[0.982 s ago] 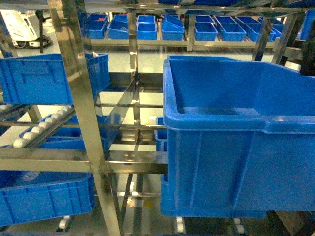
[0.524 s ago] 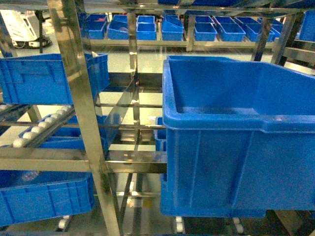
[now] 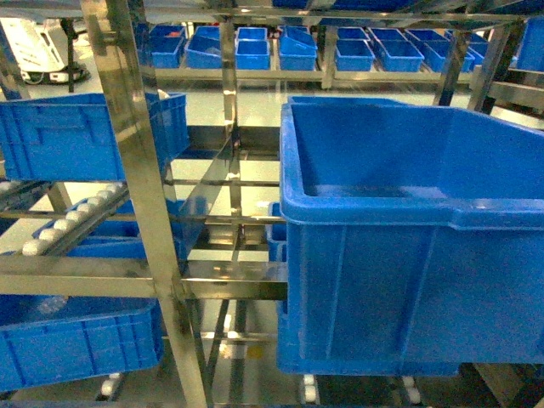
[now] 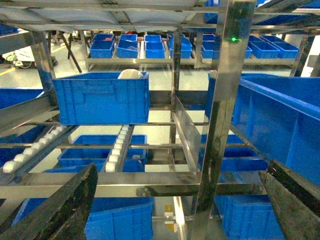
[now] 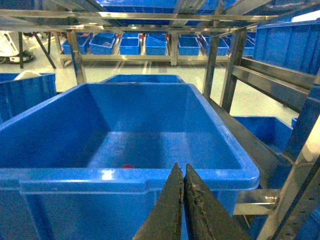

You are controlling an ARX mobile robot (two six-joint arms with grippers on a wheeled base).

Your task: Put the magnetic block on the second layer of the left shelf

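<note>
A sliver of the red magnetic block (image 5: 128, 166) shows on the floor of the large blue bin (image 5: 125, 177), just over its near rim in the right wrist view. My right gripper (image 5: 182, 166) is shut and empty, its tips in front of that rim, outside the bin and to the right of the block. My left gripper (image 4: 182, 170) is open and holds nothing; its dark fingers (image 4: 65, 210) frame the left shelf's steel rails (image 4: 115, 182). On that shelf's roller track (image 4: 116, 150) stands a blue crate (image 4: 102, 97). Neither gripper shows in the head view.
A steel upright (image 3: 144, 204) divides the left shelf from the large bin (image 3: 408, 280). Blue crates (image 3: 76, 340) sit on the lower left level, and another sits higher (image 3: 85, 136). Rows of blue bins (image 3: 255, 51) line the far racks. A steel post (image 5: 295, 185) stands close on my right.
The head view has shifted very slightly, so the large bin sits a touch further left. A dark shape at the right edge one second ago is gone.
</note>
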